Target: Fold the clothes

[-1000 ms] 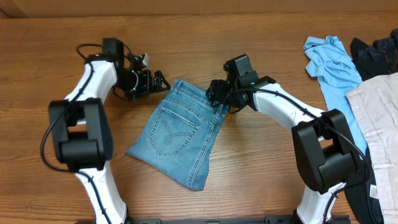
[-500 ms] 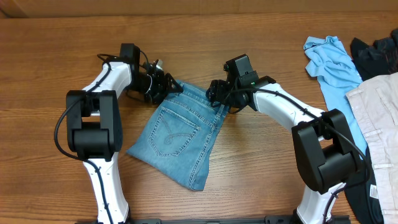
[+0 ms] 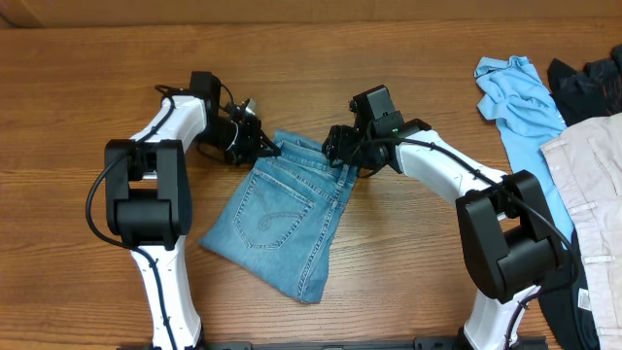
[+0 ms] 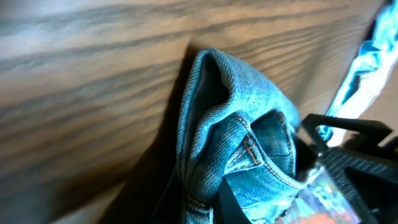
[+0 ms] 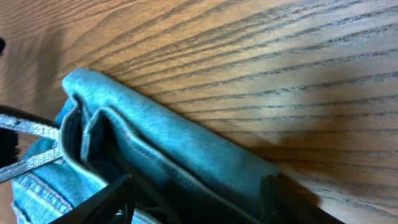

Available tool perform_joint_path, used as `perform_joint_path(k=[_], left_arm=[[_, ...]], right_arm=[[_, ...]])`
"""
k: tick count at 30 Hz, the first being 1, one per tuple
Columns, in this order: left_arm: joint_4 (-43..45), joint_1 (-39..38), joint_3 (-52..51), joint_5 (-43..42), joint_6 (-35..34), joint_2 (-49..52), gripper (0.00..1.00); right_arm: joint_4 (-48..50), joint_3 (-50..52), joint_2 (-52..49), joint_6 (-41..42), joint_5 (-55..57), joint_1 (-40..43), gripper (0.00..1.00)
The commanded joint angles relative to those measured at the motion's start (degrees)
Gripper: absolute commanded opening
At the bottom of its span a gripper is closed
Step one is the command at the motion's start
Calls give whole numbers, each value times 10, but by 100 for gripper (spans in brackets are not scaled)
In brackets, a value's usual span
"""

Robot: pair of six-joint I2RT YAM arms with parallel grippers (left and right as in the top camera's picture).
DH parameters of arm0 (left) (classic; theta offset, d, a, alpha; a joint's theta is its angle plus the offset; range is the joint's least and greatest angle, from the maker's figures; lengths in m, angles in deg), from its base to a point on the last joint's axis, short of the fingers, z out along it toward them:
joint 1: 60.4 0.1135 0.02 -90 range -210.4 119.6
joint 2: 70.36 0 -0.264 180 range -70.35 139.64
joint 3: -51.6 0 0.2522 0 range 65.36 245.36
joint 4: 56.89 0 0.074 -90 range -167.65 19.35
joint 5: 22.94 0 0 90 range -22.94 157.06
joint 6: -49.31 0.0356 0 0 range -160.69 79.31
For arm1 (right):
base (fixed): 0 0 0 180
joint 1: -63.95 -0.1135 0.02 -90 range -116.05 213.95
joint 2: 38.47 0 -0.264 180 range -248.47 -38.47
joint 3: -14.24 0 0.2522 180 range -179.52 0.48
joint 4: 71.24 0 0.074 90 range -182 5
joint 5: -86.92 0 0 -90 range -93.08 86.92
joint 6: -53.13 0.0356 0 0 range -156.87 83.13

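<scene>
A robotics lab bench: wooden table (image 3: 408,58), two mounted arms (image 3: 146,194) (image 3: 505,238), spare garments (image 3: 583,175) heaped at one edge.

Evenly lit and sharp from overhead with soft shadows; the left wrist view blurs the table (image 4: 74,81) and jeans (image 4: 217,106).

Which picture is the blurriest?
The left wrist view is blurriest: the table grain smears into streaks, though stitching on the jeans still shows. The right wrist view is sharper, with crisp wood grain; only its bottom edge goes dark and fuzzy. The overhead view is sharp and evenly lit.
</scene>
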Motion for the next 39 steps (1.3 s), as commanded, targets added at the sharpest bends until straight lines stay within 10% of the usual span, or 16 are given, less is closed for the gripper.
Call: perform_joint_path(k=[1,12,22,24,39], left_arm=[[-19,61,17,115,25,-61,4],[-16,322,21,264,-3,-126,4],[79,347,162,338,48,-126,4],[70,347,193,337,43,-126,98],[-144,248,212,290,6,-125,100]], right_arm=[[1,3,3,-2,2,13,66],[5,3,12,0,2,25,66],[5,3,12,0,2,25,65],[5,3,12,0,2,25,66],[1,3,12,0,2,25,66]])
